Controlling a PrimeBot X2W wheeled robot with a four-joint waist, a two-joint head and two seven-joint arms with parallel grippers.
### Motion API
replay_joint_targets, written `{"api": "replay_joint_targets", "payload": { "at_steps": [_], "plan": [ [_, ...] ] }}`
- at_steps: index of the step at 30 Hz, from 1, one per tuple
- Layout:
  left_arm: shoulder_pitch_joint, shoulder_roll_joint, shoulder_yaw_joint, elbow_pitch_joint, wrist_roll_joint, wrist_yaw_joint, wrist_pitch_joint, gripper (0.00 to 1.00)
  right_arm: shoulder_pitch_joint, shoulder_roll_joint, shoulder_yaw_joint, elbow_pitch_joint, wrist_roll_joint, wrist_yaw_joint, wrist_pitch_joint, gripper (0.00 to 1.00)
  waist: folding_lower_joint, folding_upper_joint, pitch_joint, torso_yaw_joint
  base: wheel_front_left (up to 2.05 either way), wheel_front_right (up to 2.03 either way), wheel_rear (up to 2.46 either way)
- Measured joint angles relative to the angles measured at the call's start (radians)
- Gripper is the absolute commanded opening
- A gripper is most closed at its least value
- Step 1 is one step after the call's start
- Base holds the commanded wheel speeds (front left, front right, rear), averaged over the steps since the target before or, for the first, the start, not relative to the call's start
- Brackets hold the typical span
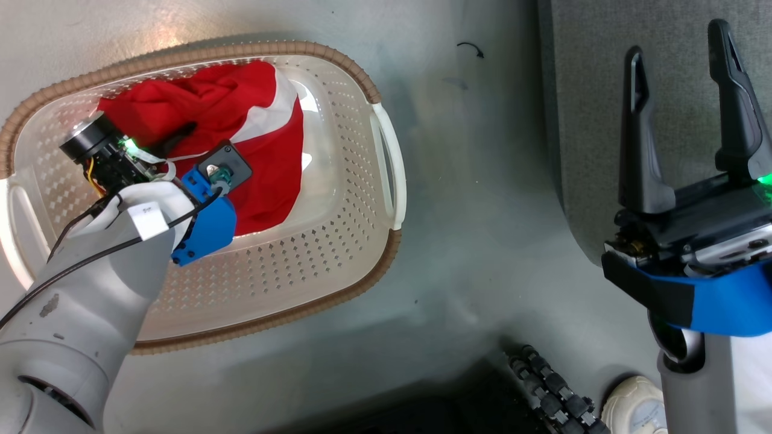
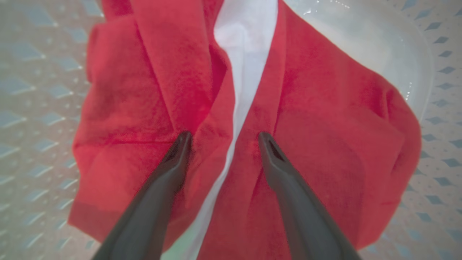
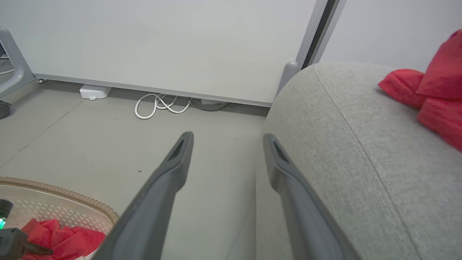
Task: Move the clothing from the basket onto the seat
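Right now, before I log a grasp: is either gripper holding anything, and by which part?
Nothing is held. The left gripper is open over the red garment, fingers astride its white stripe; the right gripper is open and empty.

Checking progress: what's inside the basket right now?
A crumpled red garment with white trim lies in the basket, the left gripper open above it. Anything underneath the garment is covered.

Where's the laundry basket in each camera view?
Head view: the basket occupies the left half.
Left wrist view: the basket's perforated wall lines both side edges.
Right wrist view: its rim sits lower left.
Shared landmark: the red garment inside it.
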Motion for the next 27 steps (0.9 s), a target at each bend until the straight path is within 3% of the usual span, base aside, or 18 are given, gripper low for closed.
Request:
{"api": "replay_joint_targets", "payload": {
  "at_steps": [8,9,10,20,27],
  "plan": [
    [-0.006,-0.015,0.0,0.001,-0.015,0.014,0.04,1.0,0.039,0.0,-0.004,-0.046,-0.026,0.0,0.0,1.0,0.0,0.0,0.01,0.009,0.0,0.0,0.0],
    [-0.007,-0.016,0.0,0.001,-0.016,0.014,0.047,0.45,0.042,0.0,-0.005,-0.053,-0.027,0.0,0.0,1.0,0.0,0.0,0.01,0.01,0.0,0.0,0.0],
    [-0.008,-0.019,-0.002,0.001,-0.018,0.023,0.046,0.0,0.05,0.0,-0.005,-0.064,-0.035,0.0,0.0,1.0,0.0,0.0,0.011,0.013,0.0,0.0,0.0],
    [-0.014,-0.045,-0.014,0.001,-0.028,0.041,0.072,0.0,0.055,0.0,-0.007,-0.075,-0.052,0.0,0.0,1.0,0.0,0.0,0.013,0.028,0.0,0.0,0.0],
    [-0.022,-0.061,-0.005,0.002,-0.058,0.031,-0.01,0.0,0.008,0.0,-0.005,-0.068,-0.047,0.0,0.0,1.0,0.0,0.0,0.006,0.039,0.0,0.0,0.0]
  ]
}}
